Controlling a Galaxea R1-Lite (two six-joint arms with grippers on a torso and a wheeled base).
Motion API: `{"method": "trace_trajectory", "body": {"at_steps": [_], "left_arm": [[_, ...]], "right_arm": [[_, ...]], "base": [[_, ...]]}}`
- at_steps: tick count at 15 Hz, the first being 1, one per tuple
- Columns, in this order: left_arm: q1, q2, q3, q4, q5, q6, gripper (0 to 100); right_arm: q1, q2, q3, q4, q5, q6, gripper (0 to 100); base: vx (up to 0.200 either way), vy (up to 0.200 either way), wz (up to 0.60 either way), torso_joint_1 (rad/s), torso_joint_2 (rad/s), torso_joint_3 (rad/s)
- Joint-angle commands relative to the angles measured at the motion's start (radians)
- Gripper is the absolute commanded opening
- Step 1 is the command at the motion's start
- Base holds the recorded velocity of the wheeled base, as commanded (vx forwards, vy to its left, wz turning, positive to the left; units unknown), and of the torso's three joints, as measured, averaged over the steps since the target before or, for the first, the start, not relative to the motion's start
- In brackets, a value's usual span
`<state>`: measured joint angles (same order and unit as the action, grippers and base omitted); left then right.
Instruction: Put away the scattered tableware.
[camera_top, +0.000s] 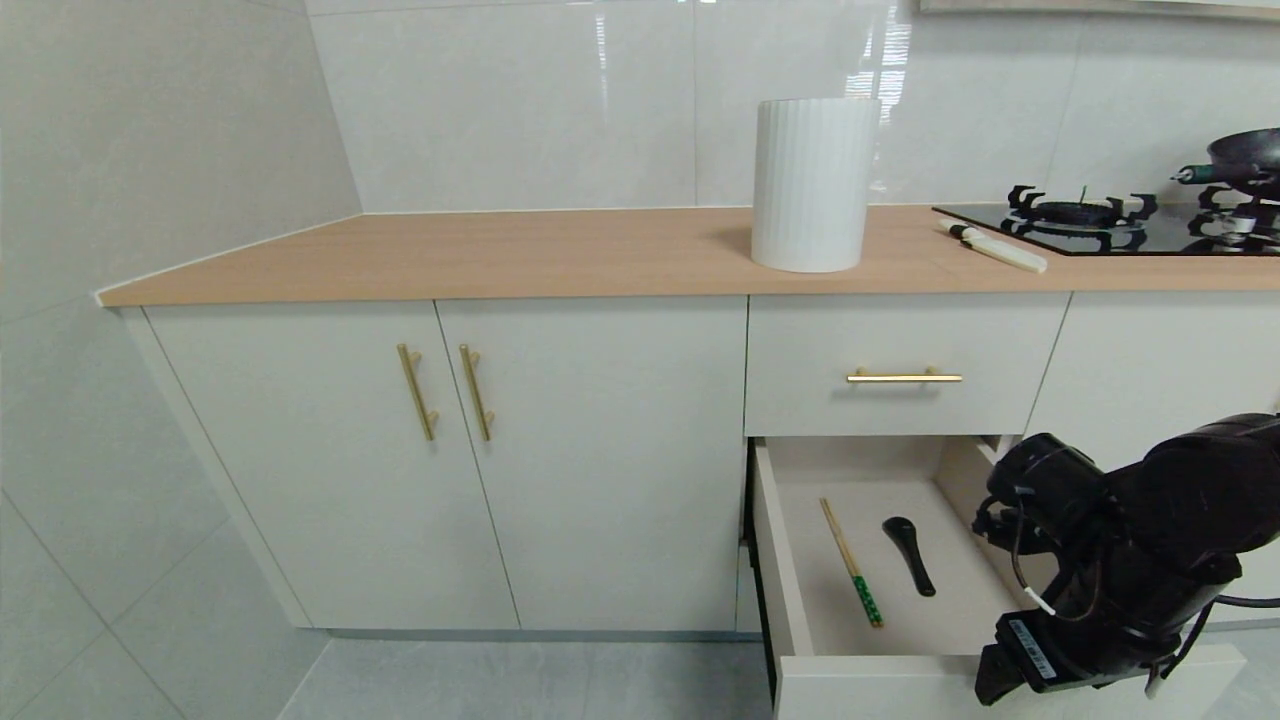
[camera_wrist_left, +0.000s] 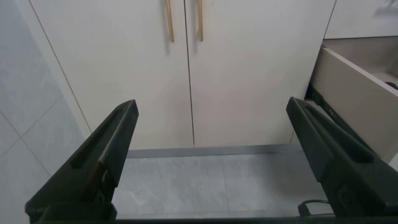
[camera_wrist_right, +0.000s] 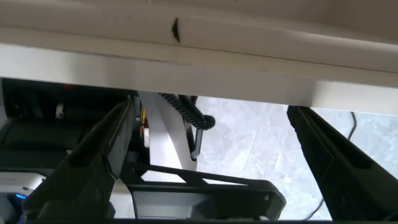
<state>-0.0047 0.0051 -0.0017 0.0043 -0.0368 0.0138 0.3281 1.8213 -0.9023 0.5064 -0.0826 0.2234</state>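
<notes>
Jaws stand wide apart, gripping nothing, on both the left gripper (camera_wrist_left: 212, 111), which faces closed cabinet doors (camera_wrist_left: 186, 62) over floor tile beside the open drawer (camera_wrist_left: 357, 84), and the right gripper (camera_wrist_right: 210, 112), low under a white edge. Head view: the bench (camera_top: 500, 255) carries a ribbed white jar (camera_top: 812, 185) and, beside the hob (camera_top: 1100, 225), a knife (camera_top: 992, 245). Inside the drawer, chopsticks (camera_top: 851, 563) and a black spoon (camera_top: 909, 556) lie apart, short of its front edge.

Right arm (camera_top: 1130, 560) bent low, right pincer (camera_wrist_right: 210, 111) spread wide, left pincer (camera_wrist_left: 211, 107) spread wide, both empty
</notes>
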Motion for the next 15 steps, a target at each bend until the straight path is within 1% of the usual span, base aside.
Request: {"method": "trace_trajectory", "body": {"at_steps": [1,5,12,15], "left_arm": [[0.000,0.001,0.000,0.000,0.000,0.000,100],[0.000,0.001,0.000,0.000,0.000,0.000,100],[0.000,0.001,0.000,0.000,0.000,0.000,100],[0.000,0.001,0.000,0.000,0.000,0.000,100]], "right_arm": [[-0.004,-0.002,0.003,-0.006,0.000,-0.001,100],[-0.006,0.001,0.010,-0.037,-0.020,0.001,100],[-0.020,0.009,0.025,-0.103,-0.026,0.019,100],[-0.034,0.026,0.053,-0.201,-0.034,0.037,100]], "base": [[0.000,0.000,0.00,0.000,0.00,0.000],[0.000,0.000,0.00,0.000,0.00,0.000],[0.000,0.000,0.00,0.000,0.00,0.000],[0.000,0.000,0.00,0.000,0.00,0.000]]}}
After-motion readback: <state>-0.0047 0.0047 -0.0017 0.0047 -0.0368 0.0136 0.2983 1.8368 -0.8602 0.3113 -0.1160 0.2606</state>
